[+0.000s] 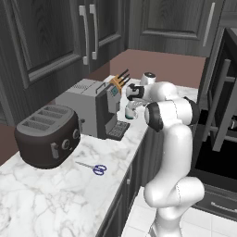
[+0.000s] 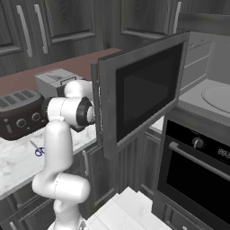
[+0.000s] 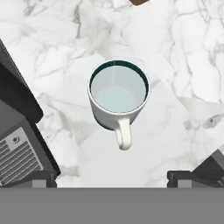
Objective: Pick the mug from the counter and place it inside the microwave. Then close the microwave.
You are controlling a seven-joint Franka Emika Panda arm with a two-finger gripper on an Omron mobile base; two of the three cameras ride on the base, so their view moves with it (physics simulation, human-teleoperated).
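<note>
From the hand view I am looking straight down into the mug (image 3: 118, 93), which stands upright on the white marble counter (image 3: 183, 65), its teal rim a full circle and its handle pointing toward the bottom of that view. My gripper (image 3: 112, 178) hangs above it with its two dark tips spread wide, one at each lower corner, released and touching nothing; the mug sits between their lines but clear of both. In the left base view the mug (image 1: 130, 111) shows just under the hand, beside the coffee machine (image 1: 88, 107), with the knife block (image 1: 118, 81) behind it. Further along the counter (image 1: 55, 194) sit the dark toaster (image 1: 47, 135) and a pair of blue-handled scissors (image 1: 94, 168). In the right base view the microwave (image 2: 211, 96) stands open, its door (image 2: 141, 92) swung wide out to the left of the oven (image 2: 197, 173).
</note>
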